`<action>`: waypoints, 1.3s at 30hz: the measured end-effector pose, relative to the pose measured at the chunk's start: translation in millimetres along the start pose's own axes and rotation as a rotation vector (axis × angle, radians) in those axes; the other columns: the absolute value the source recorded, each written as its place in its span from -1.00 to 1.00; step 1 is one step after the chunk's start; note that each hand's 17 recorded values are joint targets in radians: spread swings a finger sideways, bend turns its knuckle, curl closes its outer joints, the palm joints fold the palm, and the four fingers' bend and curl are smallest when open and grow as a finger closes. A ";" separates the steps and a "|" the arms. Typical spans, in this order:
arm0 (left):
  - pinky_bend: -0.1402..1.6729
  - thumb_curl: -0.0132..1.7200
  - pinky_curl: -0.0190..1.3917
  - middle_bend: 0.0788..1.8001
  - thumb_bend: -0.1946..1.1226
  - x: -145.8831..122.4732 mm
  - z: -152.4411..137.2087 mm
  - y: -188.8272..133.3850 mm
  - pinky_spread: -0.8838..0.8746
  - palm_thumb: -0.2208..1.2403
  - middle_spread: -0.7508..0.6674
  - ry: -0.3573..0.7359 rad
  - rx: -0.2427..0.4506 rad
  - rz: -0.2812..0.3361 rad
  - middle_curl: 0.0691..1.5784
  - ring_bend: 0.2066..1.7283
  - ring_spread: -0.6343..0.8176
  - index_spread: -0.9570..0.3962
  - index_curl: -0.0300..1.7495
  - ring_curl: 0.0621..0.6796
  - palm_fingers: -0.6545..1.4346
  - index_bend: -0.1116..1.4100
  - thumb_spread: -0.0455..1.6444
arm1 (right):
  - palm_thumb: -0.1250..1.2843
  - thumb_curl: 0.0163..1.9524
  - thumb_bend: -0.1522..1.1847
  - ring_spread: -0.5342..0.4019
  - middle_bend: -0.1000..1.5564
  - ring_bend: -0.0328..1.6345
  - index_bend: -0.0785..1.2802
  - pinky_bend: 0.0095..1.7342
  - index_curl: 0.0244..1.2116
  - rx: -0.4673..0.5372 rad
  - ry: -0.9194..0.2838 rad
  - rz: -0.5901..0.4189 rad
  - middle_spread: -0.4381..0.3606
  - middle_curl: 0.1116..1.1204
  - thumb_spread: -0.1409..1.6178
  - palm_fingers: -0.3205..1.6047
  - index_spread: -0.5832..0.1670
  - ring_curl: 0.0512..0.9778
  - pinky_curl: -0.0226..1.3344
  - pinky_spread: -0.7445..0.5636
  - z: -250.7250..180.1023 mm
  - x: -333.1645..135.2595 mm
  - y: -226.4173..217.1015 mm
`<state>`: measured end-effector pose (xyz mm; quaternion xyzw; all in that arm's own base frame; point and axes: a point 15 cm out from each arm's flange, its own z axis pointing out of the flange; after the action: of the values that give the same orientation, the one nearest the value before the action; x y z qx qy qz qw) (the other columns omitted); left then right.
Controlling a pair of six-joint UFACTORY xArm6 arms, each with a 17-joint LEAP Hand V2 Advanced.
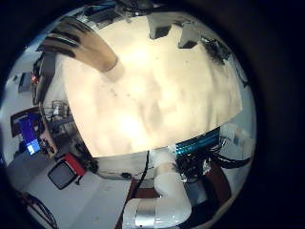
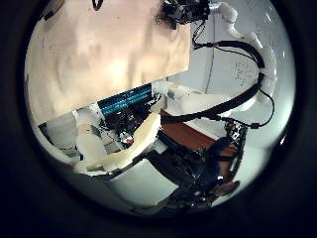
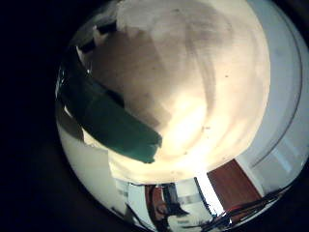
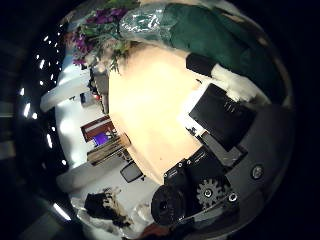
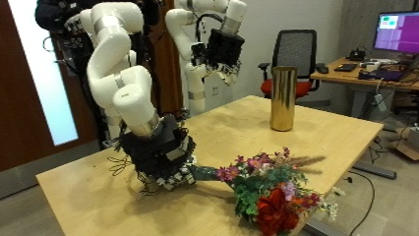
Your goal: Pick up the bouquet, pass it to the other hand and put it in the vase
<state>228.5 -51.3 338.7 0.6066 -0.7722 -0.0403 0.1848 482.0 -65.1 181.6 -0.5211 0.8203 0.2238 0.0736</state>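
Observation:
In the outside view the bouquet point(image 5: 271, 190), red, purple and green flowers on a green-wrapped stem, lies on the wooden table point(image 5: 91, 182) near its front. My right hand point(image 5: 162, 157) is low over the stem end with its fingers pointing down, open, beside the stem. The right thumb side palm view shows the flowers point(image 4: 100, 28) and wrap point(image 4: 205, 35) just past straight fingers point(image 4: 216, 112). The right little finger side palm view shows the wrap point(image 3: 111, 121) close. My left hand point(image 5: 220, 51) hangs high behind the table, open and empty.
A black office chair point(image 5: 299, 51) and a desk with a monitor point(image 5: 395, 29) stand behind the vase. A brown door point(image 5: 16, 108) is beside the arms. The table's bare middle point(image 5: 242, 128) lies between the right hand and the vase.

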 end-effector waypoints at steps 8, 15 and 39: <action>-0.61 -0.63 -0.52 -0.73 -0.75 0.9 -2.8 -2.0 0.55 -0.19 0.44 0.003 0.009 0.002 -0.63 -0.51 0.50 0.74 -0.65 -0.62 -0.18 -0.64 0.16 | 0.92 -0.29 -0.70 -0.29 0.64 0.73 0.64 0.56 0.41 0.134 -0.068 -0.058 -0.31 0.29 -0.11 0.51 -0.24 0.16 -0.01 -0.26 -83.7 -8.6 11.4; -0.61 -0.63 -0.52 -0.73 -0.75 3.7 -8.7 -4.7 0.55 -0.19 0.42 0.008 0.027 0.003 -0.63 -0.53 0.47 0.73 -0.64 -0.64 -0.18 -0.64 0.17 | 0.94 -0.18 -0.74 -0.25 0.69 0.78 0.68 0.53 0.51 0.154 -0.227 -0.181 -0.25 0.32 -0.33 0.47 -0.19 0.23 0.10 -0.19 -128.9 -39.7 52.0; -0.63 -0.65 -0.56 -0.68 -0.76 39.5 -98.0 -47.9 0.42 -0.34 0.26 0.634 0.393 0.063 -0.61 -0.52 0.29 0.67 -0.59 -0.69 -0.06 -0.62 0.17 | 0.91 -0.03 -0.80 -0.24 0.72 0.79 0.65 0.36 0.63 -0.008 -0.873 -0.866 -0.20 0.32 -0.58 0.48 -0.16 0.26 0.39 -0.19 -176.4 -109.7 214.8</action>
<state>297.6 -85.6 425.3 0.5887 -0.6880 0.3044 0.2959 360.0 23.4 439.5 -0.6674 0.4275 0.3693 0.4852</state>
